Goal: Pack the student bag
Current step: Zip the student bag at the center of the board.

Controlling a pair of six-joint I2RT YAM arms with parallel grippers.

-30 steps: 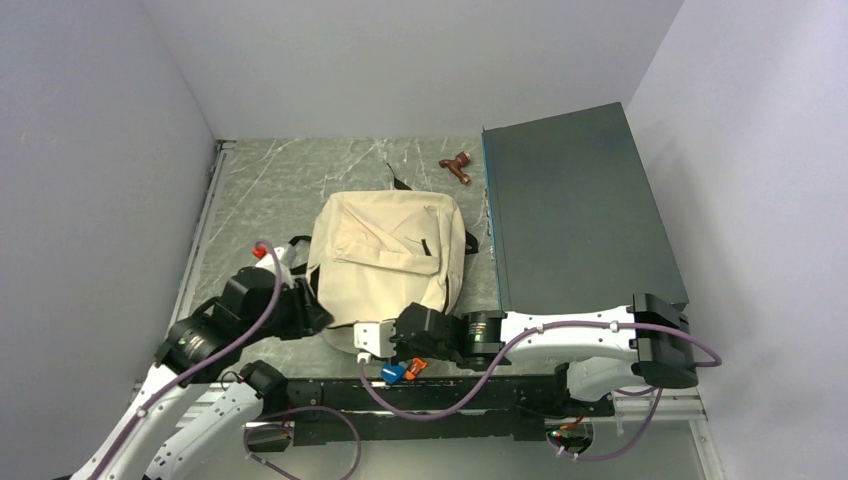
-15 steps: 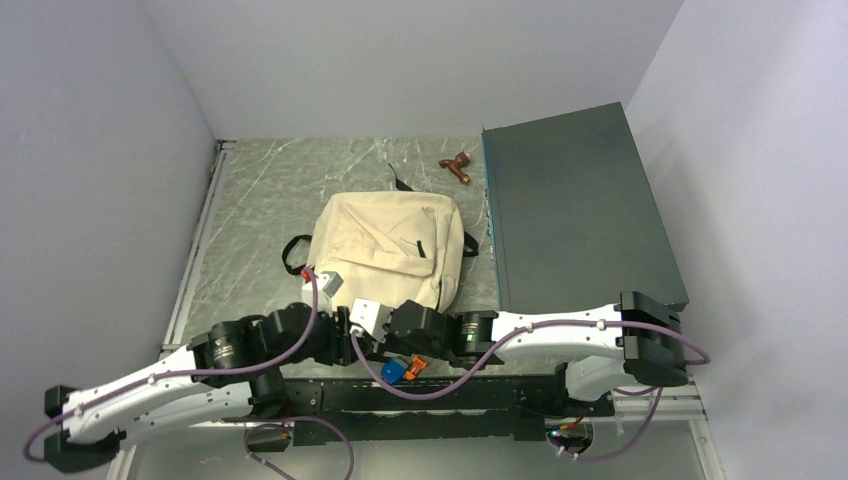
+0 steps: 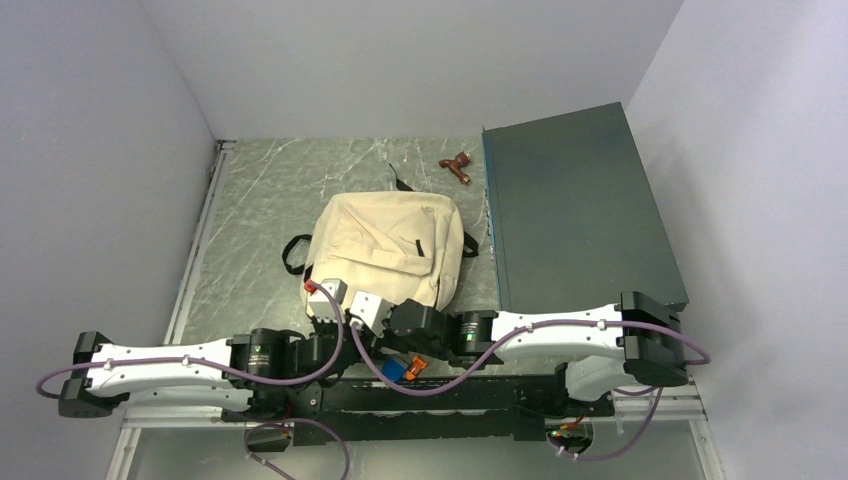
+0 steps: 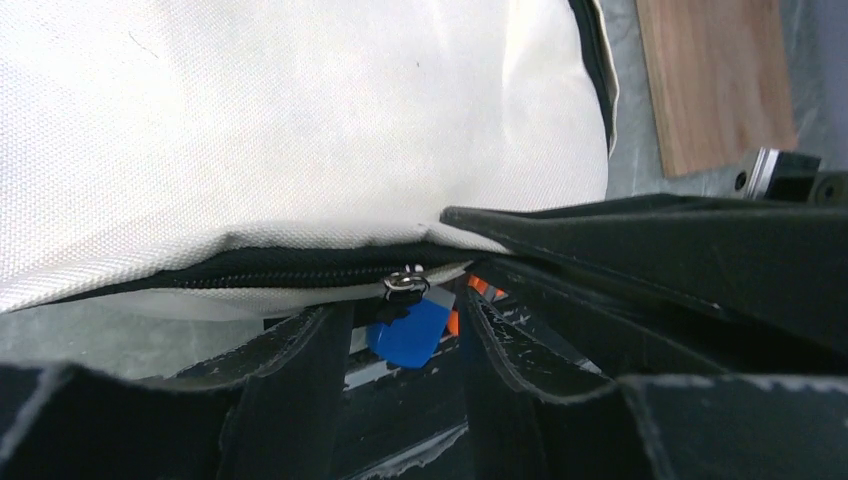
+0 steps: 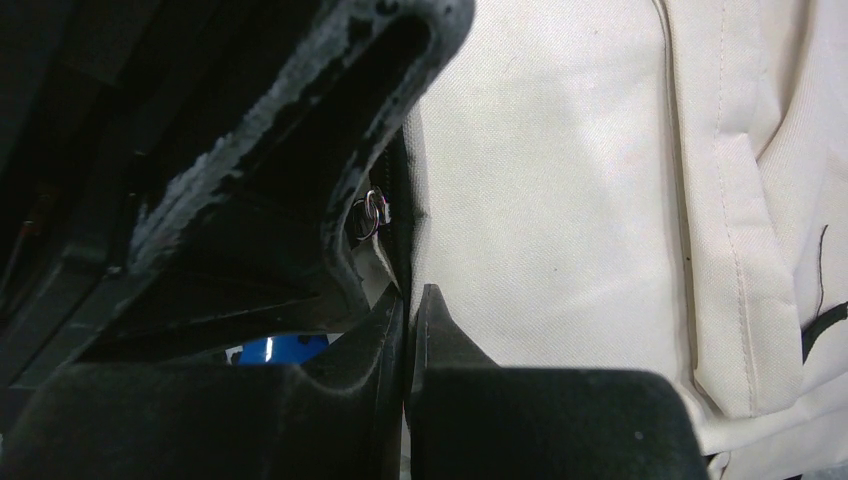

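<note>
Student bag (image 3: 385, 245) long axis near-far, zip end toward arms; left fingers (image 4: 300, 370) spread, right fingers (image 5: 445, 345) pressed together.

One student bag (image 3: 385, 245), one dark teal box (image 3: 575, 210) and one small brown object (image 3: 457, 166).

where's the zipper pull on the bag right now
Left wrist view, centre frame: the zipper pull sits on the student bag's near edge, just above the left tool.

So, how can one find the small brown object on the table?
Start at the big dark teal box on the table's right. Beside its far left corner, beyond the beige student bag, lies the small brown object. Nothing else nearby is so small or reddish-brown.
</note>
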